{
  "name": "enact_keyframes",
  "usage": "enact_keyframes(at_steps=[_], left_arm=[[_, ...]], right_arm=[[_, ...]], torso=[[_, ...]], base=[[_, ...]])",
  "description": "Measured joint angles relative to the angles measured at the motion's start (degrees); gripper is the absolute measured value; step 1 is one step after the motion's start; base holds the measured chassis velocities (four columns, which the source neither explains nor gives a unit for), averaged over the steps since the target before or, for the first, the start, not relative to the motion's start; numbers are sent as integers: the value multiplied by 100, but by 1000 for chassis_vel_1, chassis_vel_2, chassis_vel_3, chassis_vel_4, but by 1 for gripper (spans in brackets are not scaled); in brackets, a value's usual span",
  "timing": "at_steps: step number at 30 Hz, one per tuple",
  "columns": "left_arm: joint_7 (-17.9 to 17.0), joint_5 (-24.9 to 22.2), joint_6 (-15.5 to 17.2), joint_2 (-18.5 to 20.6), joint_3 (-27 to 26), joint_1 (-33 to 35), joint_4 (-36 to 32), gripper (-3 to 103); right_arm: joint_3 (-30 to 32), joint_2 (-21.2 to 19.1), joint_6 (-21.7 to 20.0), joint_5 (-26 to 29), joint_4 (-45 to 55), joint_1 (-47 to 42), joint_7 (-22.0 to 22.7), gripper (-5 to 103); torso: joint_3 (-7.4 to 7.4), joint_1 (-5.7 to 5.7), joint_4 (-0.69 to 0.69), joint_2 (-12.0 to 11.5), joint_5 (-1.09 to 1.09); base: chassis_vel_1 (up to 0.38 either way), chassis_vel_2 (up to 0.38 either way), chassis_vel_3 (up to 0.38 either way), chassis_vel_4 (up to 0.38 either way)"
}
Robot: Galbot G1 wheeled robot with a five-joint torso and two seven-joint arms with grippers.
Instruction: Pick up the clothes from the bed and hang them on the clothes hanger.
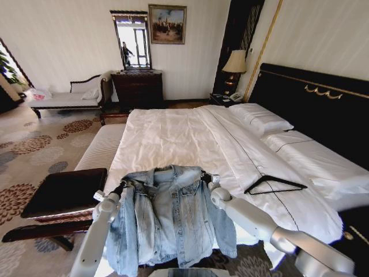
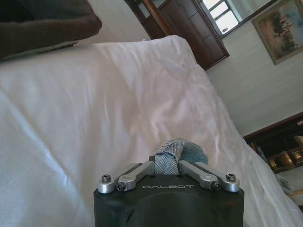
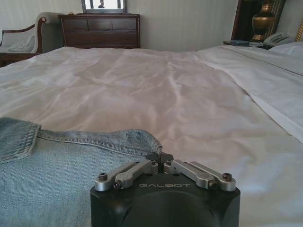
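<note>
One denim jacket (image 1: pixel 170 216) held up at the foot of the bed (image 1: pixel 173 138).
Left gripper (image 1: pixel 119 188) and right gripper (image 1: pixel 206 178), jaws clenched on its shoulders; one black hanger (image 1: pixel 275 184) lies on the bed.

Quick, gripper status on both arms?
Left gripper: shut on the light-blue denim jacket's shoulder.
Right gripper: shut on the jacket's other shoulder.

The one word I can read is "GALBOT", in pale letters on the black housing just behind my left gripper (image 2: pixel 168 163), below its finger links. The same "GALBOT" stands on the black housing just behind my right gripper (image 3: pixel 160 157). I can make out no other text.
</note>
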Motion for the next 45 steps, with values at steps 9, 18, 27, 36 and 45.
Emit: enact_keyframes(at_steps=[9, 18, 27, 36, 45], left_arm=[[90, 87, -21, 110, 45, -236, 417, 3], [782, 306, -398, 135, 44, -282, 581, 3], [882, 945, -459, -85, 163, -490, 1352, 3], [338, 1007, -2, 124, 217, -167, 868, 3], [-138, 1007, 316, 236, 368, 155, 73, 2]], right_arm=[[-119, 503, 67, -242, -554, 135, -1, 1], [-7, 849, 678, -439, -905, 208, -584, 1], [-14, 797, 382, -947, -1158, 50, -259, 1], [-15, 327, -232, -1051, -407, -181, 530, 1], [-139, 8, -444, -1066, 204, -306, 710, 1]], torso=[[0, 0, 0, 0, -1], [0, 0, 2, 0, 1], [0, 1, 1, 0, 1], [0, 1, 2, 1, 1], [0, 0, 0, 1, 0]], base=[[0, 0, 0, 0], [0, 0, 0, 0], [0, 0, 0, 0], [0, 0, 0, 0], [0, 0, 0, 0]])
